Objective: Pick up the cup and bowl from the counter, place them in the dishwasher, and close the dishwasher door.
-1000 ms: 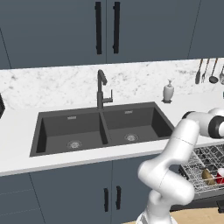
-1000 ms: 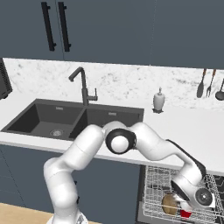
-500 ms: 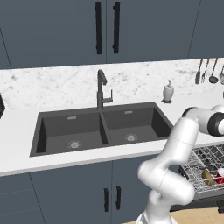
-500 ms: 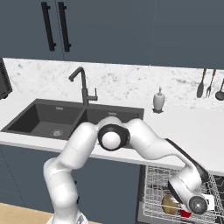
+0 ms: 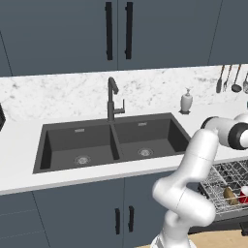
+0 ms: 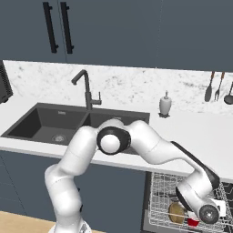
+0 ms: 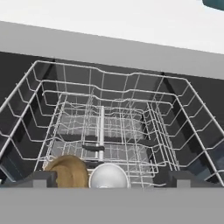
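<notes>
- The dishwasher's silver wire rack is pulled out below the counter edge, to the right of the black double sink.
- A brown bowl lies in the near part of the rack, with a red rounded cup, white inside, just beside it; in the hand view the bowl is at the cup's left.
- In the right base view the brown bowl shows through the rack's wires, with the red cup next to it.
- The arm reaches down over the rack, and the gripper hangs just above the bowl and cup.
- Its fingers stand wide apart, one on either side of the two dishes, clamped on nothing.
- On the counter behind the rack stands a white soap dispenser by the backsplash, right of the black faucet.
- Utensils hang on the wall above the counter, further right of the dispenser.
- The dishwasher door is not clear enough to describe.
</notes>
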